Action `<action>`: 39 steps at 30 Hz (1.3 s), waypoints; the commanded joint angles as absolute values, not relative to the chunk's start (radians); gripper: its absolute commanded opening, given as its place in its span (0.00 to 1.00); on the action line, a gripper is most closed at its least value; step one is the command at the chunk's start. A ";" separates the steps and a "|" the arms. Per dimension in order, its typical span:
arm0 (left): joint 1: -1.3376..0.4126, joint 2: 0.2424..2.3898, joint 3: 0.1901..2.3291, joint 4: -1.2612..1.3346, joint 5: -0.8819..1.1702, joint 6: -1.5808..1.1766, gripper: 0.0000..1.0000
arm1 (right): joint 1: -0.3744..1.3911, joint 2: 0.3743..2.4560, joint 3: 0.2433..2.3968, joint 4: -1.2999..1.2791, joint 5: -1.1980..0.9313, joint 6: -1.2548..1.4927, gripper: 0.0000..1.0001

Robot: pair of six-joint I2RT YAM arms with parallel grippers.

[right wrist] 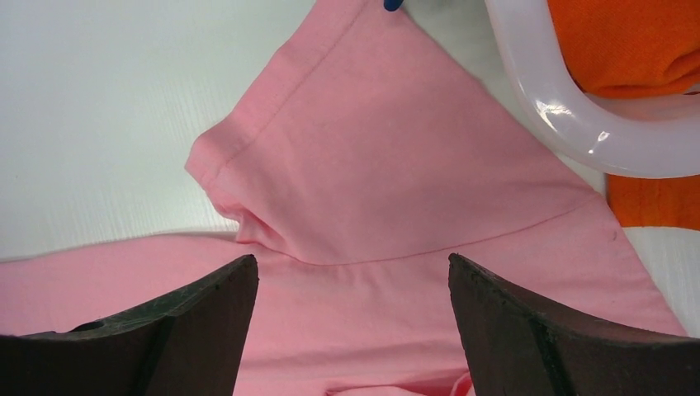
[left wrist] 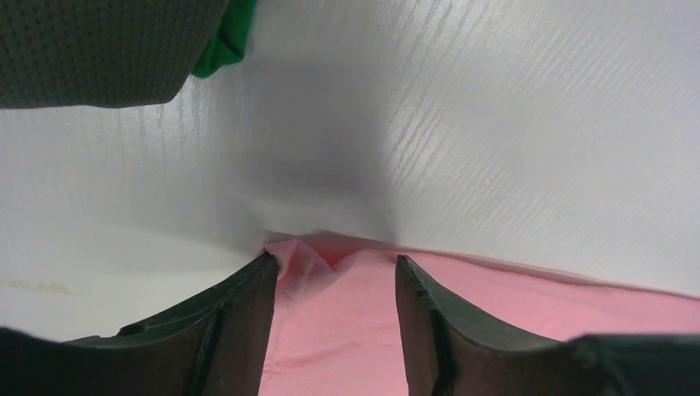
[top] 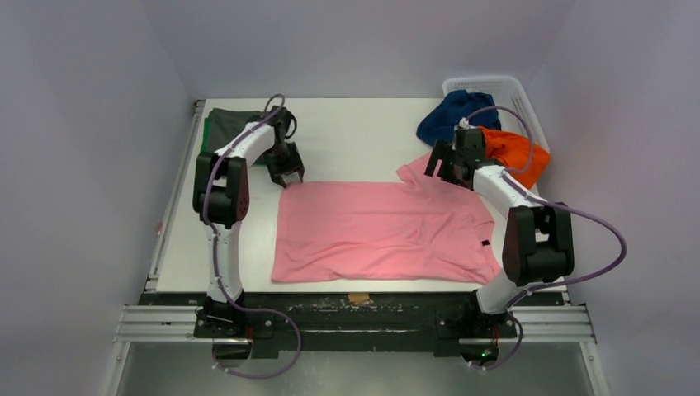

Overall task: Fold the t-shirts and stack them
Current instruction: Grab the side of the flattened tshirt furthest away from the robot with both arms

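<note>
- Spread fingers on left gripper — astride the pink t-shirt at its far-left corner.
- Spread wide too on right gripper, above a sleeve.
- Laid flat on white table — pale grey walls around.

White table is carrying a pink t-shirt lying spread flat along its near edge. A dark grey t-shirt is resting over a green t-shirt at the far left corner. A white mesh basket is standing at the far right corner.

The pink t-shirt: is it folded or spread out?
Spread out: the pink t-shirt lies flat on the table, one sleeve sticking out.
</note>
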State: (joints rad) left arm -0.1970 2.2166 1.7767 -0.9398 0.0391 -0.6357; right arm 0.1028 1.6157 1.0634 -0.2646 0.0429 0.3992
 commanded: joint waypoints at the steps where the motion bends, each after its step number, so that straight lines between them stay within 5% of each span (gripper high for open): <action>1: -0.204 2.220 1.751 -0.911 0.056 -0.674 0.47 | 0.100 1.582 1.067 -0.248 0.068 0.385 0.83; 12: -0.215 2.227 1.772 -0.938 0.019 -0.683 0.00 | 0.133 1.700 1.165 -0.200 0.041 0.326 0.80; 28: -0.229 2.141 1.701 -0.849 -0.034 -0.646 0.00 | 0.179 2.266 1.823 -0.439 0.295 0.342 0.70; 39: -0.230 2.098 1.654 -0.814 -0.045 -0.643 0.00 | 0.188 2.261 1.769 -0.517 0.348 0.385 0.64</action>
